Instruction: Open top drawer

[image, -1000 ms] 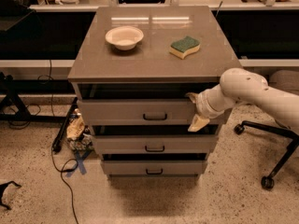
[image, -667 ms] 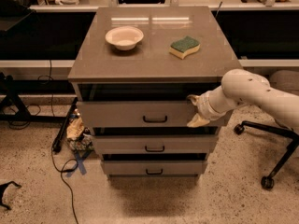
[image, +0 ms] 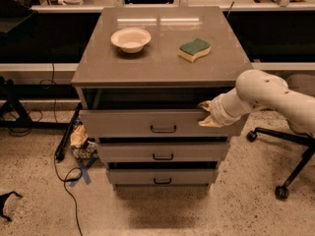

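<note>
Speckled flooring surrounds a grey-beige cabinet [image: 88,97] of three drawers. At the cabinet's left foot lie some crumpled clutter [image: 81,140], a black cable [image: 63,181] and crossed strips of blue tape [image: 82,171]. To the cabinet's right stands the wheeled base of an office chair [image: 288,151], close under the robot's white arm [image: 275,96]. Behind the cabinet runs a long bench [image: 64,8].

On the cabinet's worktop [image: 157,65] a pale bowl [image: 131,39], which looks empty, sits towards the back left. A green-and-yellow sponge [image: 194,49] lies towards the back right, well apart from the bowl.

The top drawer [image: 128,123] stands partly out from the cabinet, its front panel ahead of the middle drawer [image: 128,152] and bottom drawer [image: 128,176] below it. A dark gap shows between it and the worktop, too dark to tell what it holds. The two lower drawers are pushed in.

The pincer [image: 202,114] is at the right end of the top drawer's front, right of its dark handle [image: 163,129]. It is closed, one finger at the panel's upper edge and the other against its face. Whether it squeezes the panel I cannot tell.
</note>
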Motion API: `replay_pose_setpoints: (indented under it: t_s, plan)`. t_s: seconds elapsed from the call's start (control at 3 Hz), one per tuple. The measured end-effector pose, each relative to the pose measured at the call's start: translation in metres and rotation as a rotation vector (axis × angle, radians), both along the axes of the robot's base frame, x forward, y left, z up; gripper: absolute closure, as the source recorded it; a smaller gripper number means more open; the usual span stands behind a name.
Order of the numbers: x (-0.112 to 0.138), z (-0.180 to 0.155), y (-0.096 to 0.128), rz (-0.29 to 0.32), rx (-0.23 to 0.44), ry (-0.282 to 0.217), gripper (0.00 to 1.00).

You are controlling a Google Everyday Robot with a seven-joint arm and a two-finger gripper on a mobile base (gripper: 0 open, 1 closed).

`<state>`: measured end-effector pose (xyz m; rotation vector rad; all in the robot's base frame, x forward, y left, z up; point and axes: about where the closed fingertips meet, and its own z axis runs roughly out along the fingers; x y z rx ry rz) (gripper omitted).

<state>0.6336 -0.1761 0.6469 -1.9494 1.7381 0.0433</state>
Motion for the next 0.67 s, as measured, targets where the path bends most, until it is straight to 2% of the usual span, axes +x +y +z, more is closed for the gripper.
replay_pose_setpoints:
  t_s: [0.33,0.67]
  plan:
    - [0.0,0.0,0.0,0.0,0.0,0.0,1.0]
    - [0.0,0.0002,0.0,0.0,0.0,0.0,0.81]
